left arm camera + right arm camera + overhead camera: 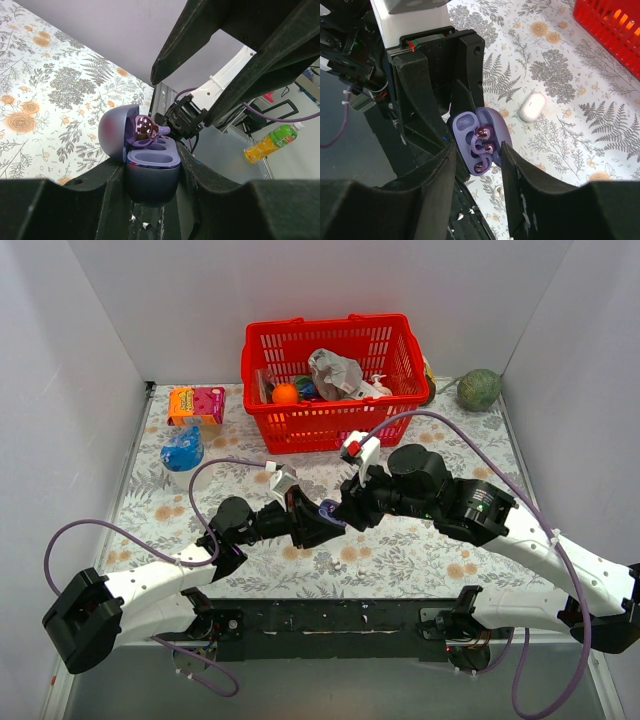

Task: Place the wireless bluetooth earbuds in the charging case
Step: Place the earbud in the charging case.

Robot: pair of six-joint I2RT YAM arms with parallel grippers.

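My left gripper [152,172] is shut on the open purple charging case [150,175], held above the table with its lid [112,132] up. A glossy purple earbud [145,127] rests in the far socket by the lid, and the near socket [154,159] is empty. In the right wrist view the case [470,130] shows glossy purple buds [483,132] at its lid end. My right gripper [477,162] is open and empty, with its fingers [520,180] on either side of the case, just above it. From the top view both grippers [318,520] [345,508] meet at mid-table.
A white oval pebble-like piece [532,106] lies on the floral cloth beyond the case. A red basket [330,420] of toys stands at the back. An orange and pink box [195,403] and a blue object [183,450] are back left, and a green ball [479,390] back right.
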